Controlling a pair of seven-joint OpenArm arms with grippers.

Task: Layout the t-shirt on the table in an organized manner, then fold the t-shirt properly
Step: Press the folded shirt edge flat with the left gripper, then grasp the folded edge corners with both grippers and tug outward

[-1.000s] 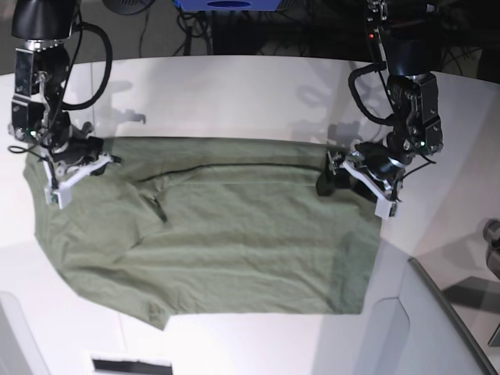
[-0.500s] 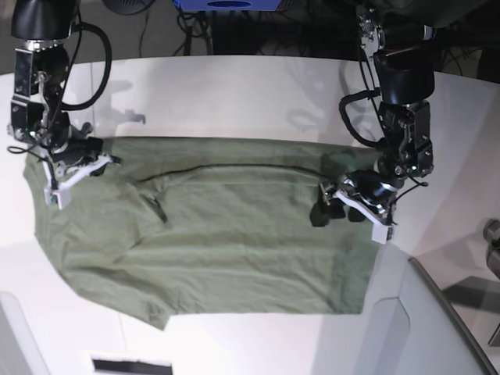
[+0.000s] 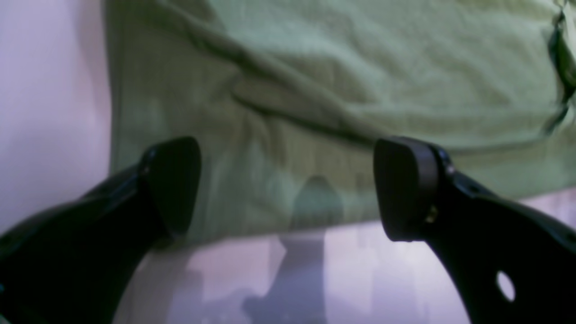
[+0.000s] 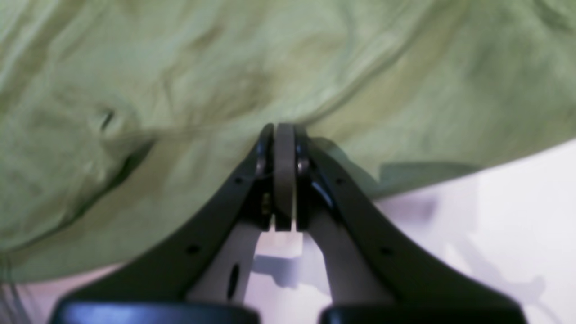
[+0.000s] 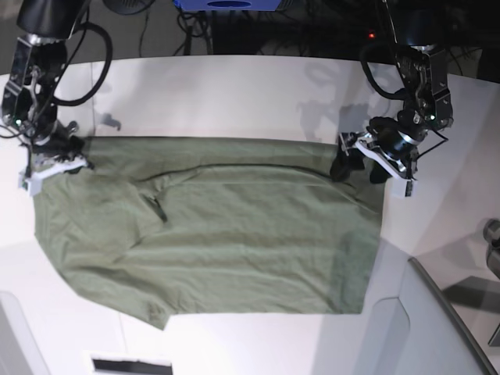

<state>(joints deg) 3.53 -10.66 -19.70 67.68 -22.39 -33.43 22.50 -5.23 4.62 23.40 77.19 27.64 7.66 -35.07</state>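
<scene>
The olive-green t-shirt (image 5: 234, 226) lies spread wide on the white table (image 5: 234, 94), with creases near its left sleeve. My right gripper (image 5: 74, 155) is at the shirt's upper left corner, shut on the cloth. In the right wrist view the t-shirt (image 4: 225, 81) bunches into the closed right gripper (image 4: 284, 128), and folds run out from the tip. My left gripper (image 5: 355, 168) hangs open over the shirt's upper right corner. In the left wrist view the left gripper (image 3: 288, 189) straddles the t-shirt (image 3: 337, 67) hem above the table (image 3: 45, 90), its fingers (image 3: 405, 184) holding nothing.
A grey-white raised panel with a dark rim (image 5: 437, 328) fills the lower right corner, and another pale panel (image 5: 16, 336) sits at the lower left. A dark slot (image 5: 129, 366) shows near the front edge. Cables and dark equipment (image 5: 226, 23) lie behind the table.
My right gripper has moved left, drawing the shirt's upper left corner outward. My left gripper, open throughout, dipped inward over the shirt and then moved back up and right to the upper right corner.
</scene>
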